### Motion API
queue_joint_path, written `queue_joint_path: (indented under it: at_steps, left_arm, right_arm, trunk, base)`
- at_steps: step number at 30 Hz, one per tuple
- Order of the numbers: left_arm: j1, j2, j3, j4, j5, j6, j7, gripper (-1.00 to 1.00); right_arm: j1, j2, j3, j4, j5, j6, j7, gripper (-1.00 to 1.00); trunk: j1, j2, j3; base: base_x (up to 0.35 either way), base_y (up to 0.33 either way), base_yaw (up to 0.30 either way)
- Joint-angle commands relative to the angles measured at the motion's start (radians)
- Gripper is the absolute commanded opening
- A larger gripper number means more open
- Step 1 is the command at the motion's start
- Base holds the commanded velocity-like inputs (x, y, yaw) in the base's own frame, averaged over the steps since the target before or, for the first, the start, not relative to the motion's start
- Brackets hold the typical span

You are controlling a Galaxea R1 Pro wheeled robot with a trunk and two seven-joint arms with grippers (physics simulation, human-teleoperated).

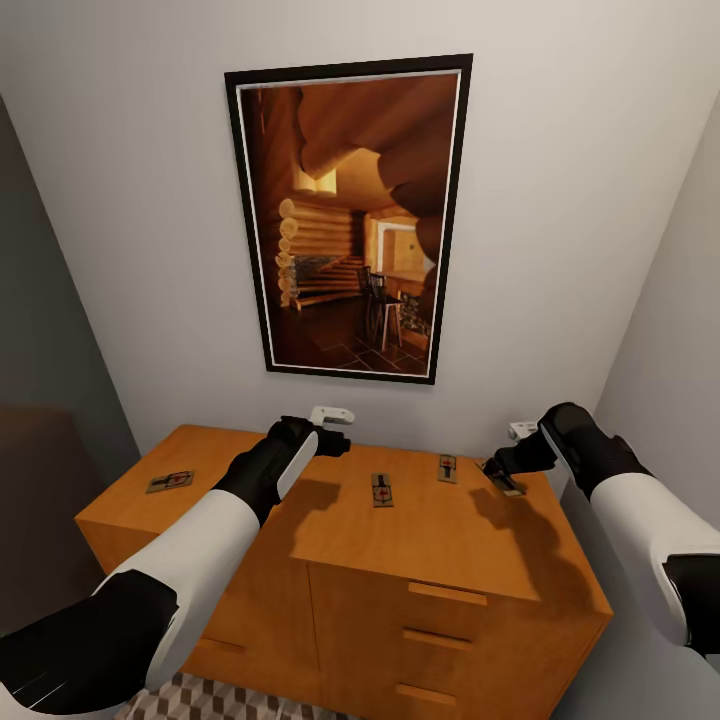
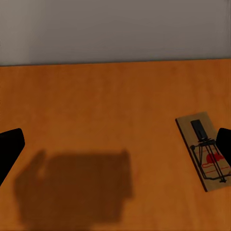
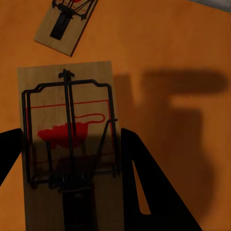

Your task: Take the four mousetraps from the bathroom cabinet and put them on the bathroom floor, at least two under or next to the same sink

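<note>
The right gripper (image 3: 72, 183) has its spread fingers (image 3: 149, 192) straddling a mousetrap (image 3: 70, 144) atop the cabinet (image 1: 450, 540); closing comes next. The left gripper's (image 1: 335, 442) fingers are spread, empty.

White forearm shells, black elbows & wrists, black claw (image 1: 338, 445) fingers.

Mousetrap (image 2: 204, 151) (flat) lies on cabinet (image 2: 106, 110).

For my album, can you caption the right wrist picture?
Right end effector straddling a flat tan wooden mousetrap on the orange-brown wooden cabinet top, a second mousetrap beyond.
</note>
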Motion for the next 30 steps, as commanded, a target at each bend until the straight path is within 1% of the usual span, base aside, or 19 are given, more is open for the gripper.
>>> queue_joint_path:
  at_steps: [1,20,25,27,29,30]
  left_arm:
    - [-0.001,0.0,-0.003,0.0,0.01,0.003,0.009,1.0]
    - [0.0,0.0,-0.004,0.0,0.009,0.004,0.017,1.0]
    - [0.0,0.0,-0.004,0.023,0.009,0.003,0.014,1.0]
    - [0.0,0.0,-0.004,0.03,0.009,0.003,0.014,1.0]
    - [0.0,0.0,-0.004,0.034,0.009,0.003,0.014,1.0]
    - [0.0,0.0,-0.004,0.035,0.01,0.003,0.014,1.0]
  right_arm:
    - [-0.001,-0.001,0.004,-0.001,0.007,0.003,0.009,-1.0]
    - [-0.001,0.0,-0.002,0.0,0.009,0.007,0.006,-1.0]
    - [-0.001,0.002,-0.011,0.001,0.005,0.01,0.001,-1.0]
    - [-0.001,0.004,-0.02,0.002,0.004,0.011,-0.016,-1.0]
    - [-0.001,0.007,-0.035,0.002,0.003,0.011,-0.053,-1.0]
    - [-0.001,0.009,-0.052,0.002,0.003,0.011,-0.089,-1.0]
  trunk:
    - [0.0,-0.002,-0.002]
    - [0.0,-0.002,-0.002]
    - [0.0,-0.002,-0.002]
    - [0.0,-0.002,-0.002]
    - [0.0,-0.002,-0.002]
    - [0.0,-0.002,-0.002]
  base:
    - [0.0,0.0,0.0]
    - [0.0,0.0,0.0]
    - [0.0,0.0,0.0]
    - [0.0,0.0,0.0]
    - [0.0,0.0,0.0]
    - [0.0,0.0,0.0]
